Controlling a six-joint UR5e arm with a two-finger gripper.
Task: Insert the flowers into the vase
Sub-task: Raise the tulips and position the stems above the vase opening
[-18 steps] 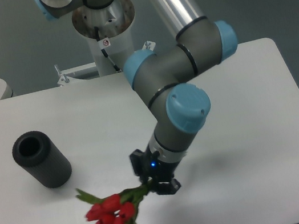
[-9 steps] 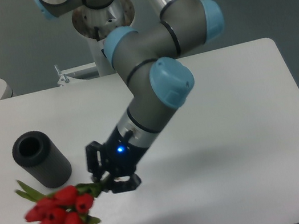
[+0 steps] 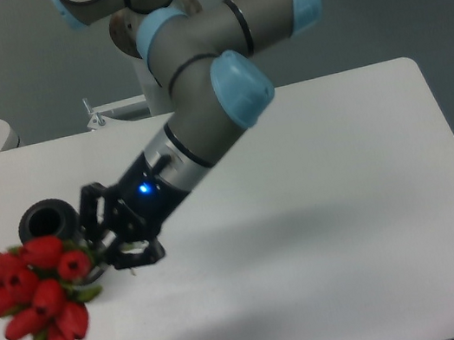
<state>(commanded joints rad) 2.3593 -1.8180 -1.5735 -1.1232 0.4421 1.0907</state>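
The grey UR5e arm with light-blue joint caps (image 3: 235, 89) is reaching down and leftward from its base column, its wrist showing a small blue light. Its black two-finger pincer (image 3: 100, 249) is clamping green stems, fingers closed around them, just beside the wrist.

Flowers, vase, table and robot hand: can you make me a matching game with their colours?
Things:
1. flowers
2. vase
3. table
4. end effector

Colours or states:
a. white
b. red buds, green leaves
c. shut on the stems
d. matte black, mouth open

Pairs: 1-b, 2-d, 3-a, 4-c
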